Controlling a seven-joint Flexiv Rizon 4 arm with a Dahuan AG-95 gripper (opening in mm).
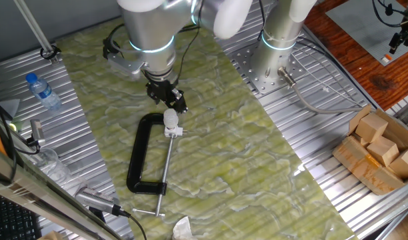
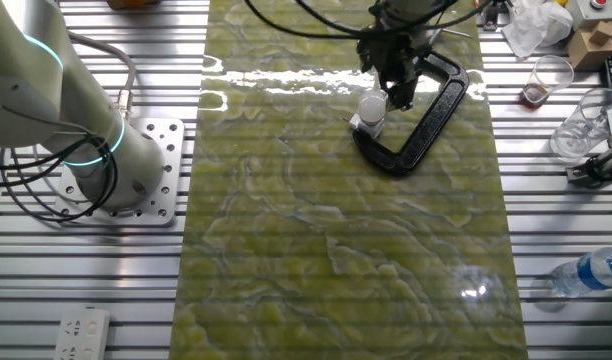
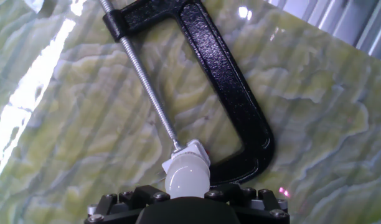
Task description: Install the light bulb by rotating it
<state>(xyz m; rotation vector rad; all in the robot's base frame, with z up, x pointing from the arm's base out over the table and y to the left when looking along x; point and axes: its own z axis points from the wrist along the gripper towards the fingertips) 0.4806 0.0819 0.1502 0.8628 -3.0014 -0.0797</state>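
The light bulb [image 3: 186, 176] is small, pale and rounded. It stands on a small white socket block [image 3: 193, 151] at the end of the screw of a black C-clamp [image 3: 231, 93] that lies on the green mat. My gripper [image 3: 187, 194] comes down onto the bulb. Its dark finger blocks hang open above the bulb, not touching it. In one fixed view the gripper [image 1: 175, 103] is at the bulb [image 1: 170, 119], near the clamp [image 1: 139, 157]. The other fixed view shows the bulb [image 2: 371, 104] beside the gripper [image 2: 396, 92].
A plastic water bottle [image 1: 43, 91] lies on the metal table left of the mat. A cardboard box of wooden blocks [image 1: 381, 150] stands at the right. The arm's base [image 1: 281, 47] is bolted behind the mat. Clear cups [image 2: 586, 125] stand near the table edge.
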